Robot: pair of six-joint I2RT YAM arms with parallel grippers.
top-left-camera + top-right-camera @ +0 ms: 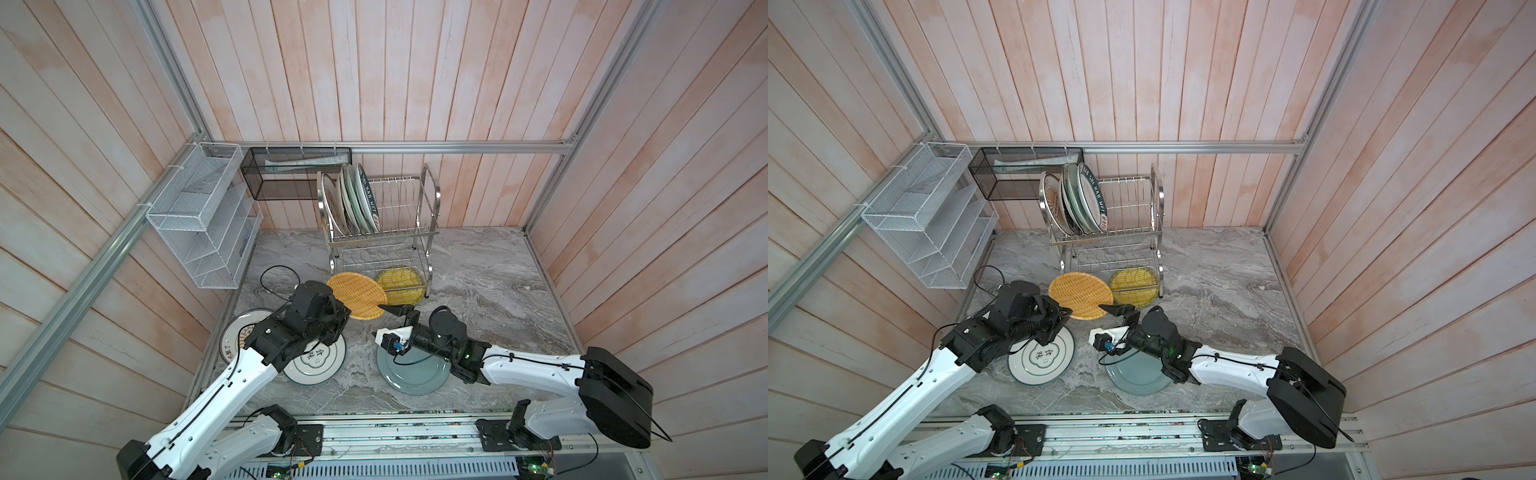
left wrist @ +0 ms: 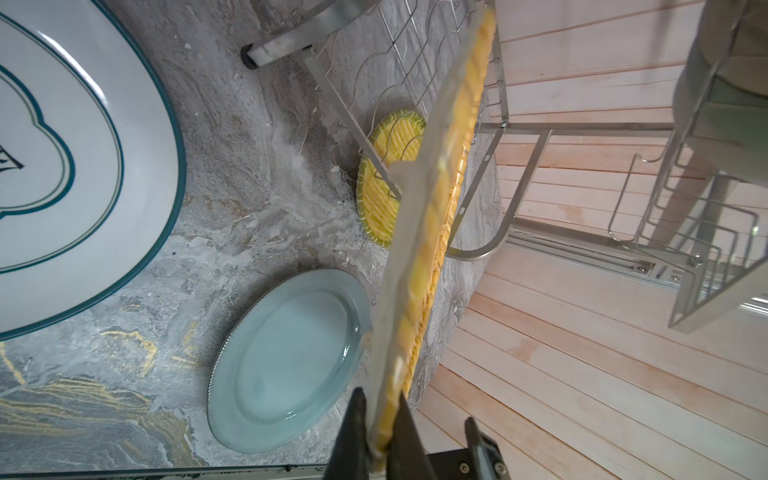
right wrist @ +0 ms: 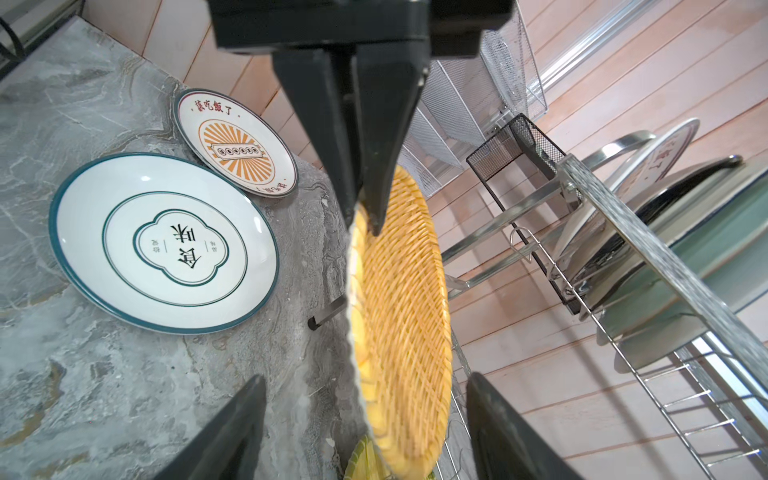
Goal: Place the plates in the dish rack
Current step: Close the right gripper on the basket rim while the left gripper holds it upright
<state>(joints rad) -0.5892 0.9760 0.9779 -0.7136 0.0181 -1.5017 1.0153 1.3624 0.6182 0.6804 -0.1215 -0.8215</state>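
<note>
Left wrist view shows the left gripper (image 2: 379, 395) pressed together on the rim of the woven plate (image 2: 432, 232), pinching it; the plate is lifted off the table (image 1: 478, 291) and runs straight away from these fingers, with its edge toward the camera. Farther along the rim the right gripper (image 3: 365, 376) stands spread, with one finger on each side of the plate; in the right wrist view a gap is seen on both sides, so it does not grip. In both top views the woven plate hangs tilted just beyond the two grippers.

Under the arm of the right gripper a grey-blue plate (image 1: 415, 374) lies flat on the table; under the arm of the left gripper lies a teal-rim plate (image 3: 166, 245), and just beside it, on the side away from the right gripper, a sunburst plate (image 3: 237, 145).

Beyond both grippers a second woven plate (image 1: 401, 282) lies flat under the front of the lower tier of the dish rack (image 1: 399, 208); in the upper tier several standing plates (image 1: 353, 199) lean together at the end on the left gripper's side.

Farthest, on the walls on that same side, hang a black mesh basket (image 1: 291, 174) and a white mesh organiser (image 1: 199, 232).
</note>
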